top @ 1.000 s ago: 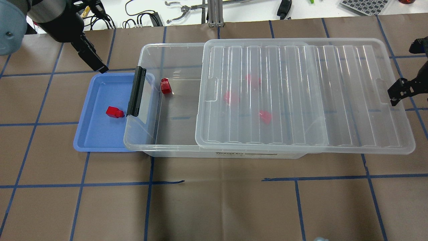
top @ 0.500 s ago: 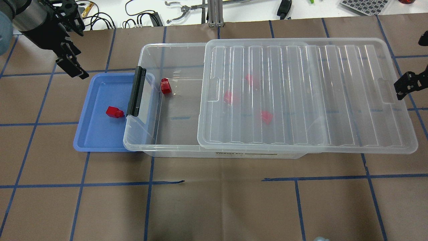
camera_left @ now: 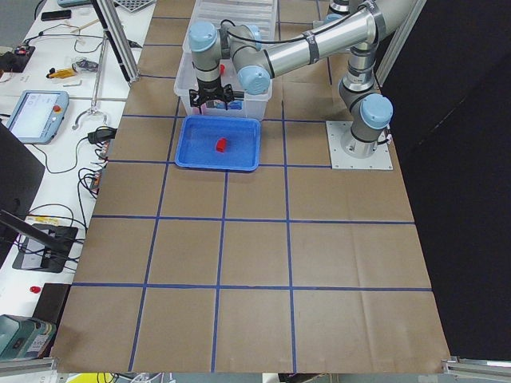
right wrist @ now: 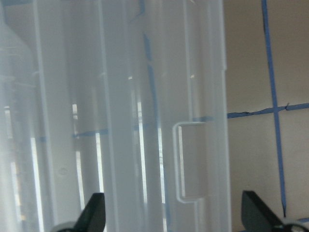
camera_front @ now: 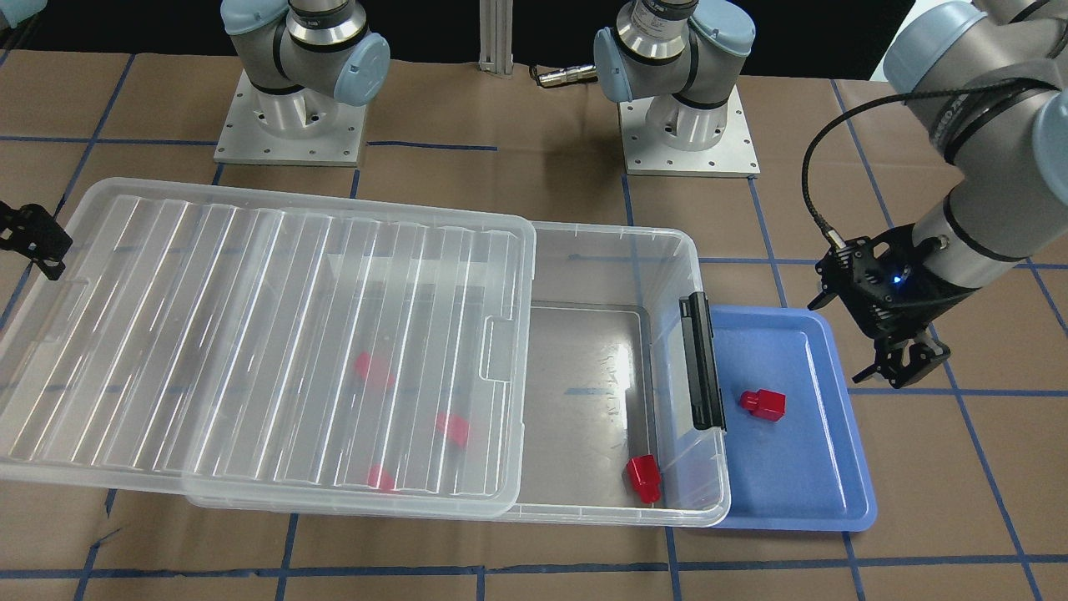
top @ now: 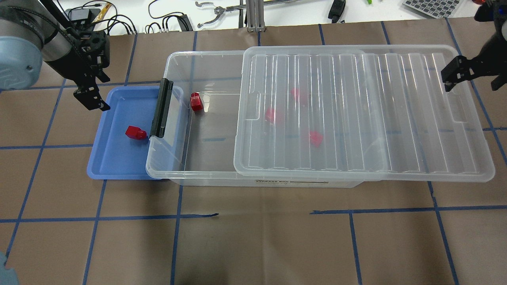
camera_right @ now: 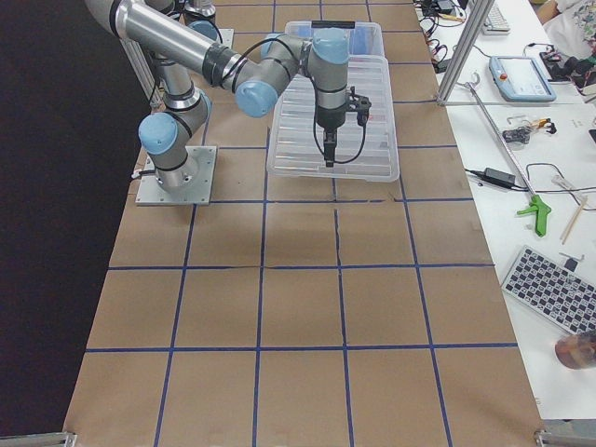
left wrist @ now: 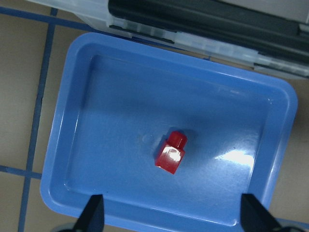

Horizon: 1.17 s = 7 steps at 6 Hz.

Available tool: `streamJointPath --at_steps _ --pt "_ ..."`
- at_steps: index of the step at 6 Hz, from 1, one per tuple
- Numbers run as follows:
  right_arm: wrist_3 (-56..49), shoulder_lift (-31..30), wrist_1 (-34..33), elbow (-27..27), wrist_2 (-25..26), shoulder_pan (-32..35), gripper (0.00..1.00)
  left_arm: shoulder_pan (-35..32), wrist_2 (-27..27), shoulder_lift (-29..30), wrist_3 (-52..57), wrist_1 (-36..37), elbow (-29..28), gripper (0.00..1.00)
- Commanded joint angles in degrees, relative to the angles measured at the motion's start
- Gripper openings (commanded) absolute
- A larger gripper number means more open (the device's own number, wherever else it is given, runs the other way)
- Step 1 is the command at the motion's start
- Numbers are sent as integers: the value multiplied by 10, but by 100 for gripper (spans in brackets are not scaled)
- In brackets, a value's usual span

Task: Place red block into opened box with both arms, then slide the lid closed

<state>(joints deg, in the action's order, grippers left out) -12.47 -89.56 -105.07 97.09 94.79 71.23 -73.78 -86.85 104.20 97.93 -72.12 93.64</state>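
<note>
small red plastic block [left wrist: 170,152] looks light, rigid, slick | pinch cube's flat sides | left fingers [left wrist: 94,217] wide, empty | right fingers [right wrist: 94,212] wide, empty

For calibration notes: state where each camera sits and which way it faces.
Left wrist: on that wrist, straight down at the red block in the blue tray; left pincer tips show.
Right wrist: on that wrist, down at the lid; right pincer tips show.
Front-facing: across the table, facing the robot; both bases show.
Overhead: behind the robot, down on the box; both pincers show.
Exterior left: table's left end, along it; left arm nearest.
Exterior right: table's right end; right arm nearest.
Left wrist and overhead both show that block.
</note>
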Motion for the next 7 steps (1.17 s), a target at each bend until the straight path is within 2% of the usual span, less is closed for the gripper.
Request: streamJointPath --at_steps 1,2,3,5,6,7 --pt "126 5 107 -83 -19 95 100 6 -7 20 97 33 33 99" --pt "176 5 123 -104 -24 152 100 6 -40 44 116 49 34 99" --pt "198 3 169 -129 -25 193 100 1 -89 73 116 72 37 99" --pt "225 25 252 -182 -61 213 100 -5 -75 101 116 92 47 99" --pt "226 27 253 -184 -55 212 100 -8 -46 117 116 148 68 98" --pt "227 27 251 -184 -52 212 100 -4 -46 119 120 176 93 98"
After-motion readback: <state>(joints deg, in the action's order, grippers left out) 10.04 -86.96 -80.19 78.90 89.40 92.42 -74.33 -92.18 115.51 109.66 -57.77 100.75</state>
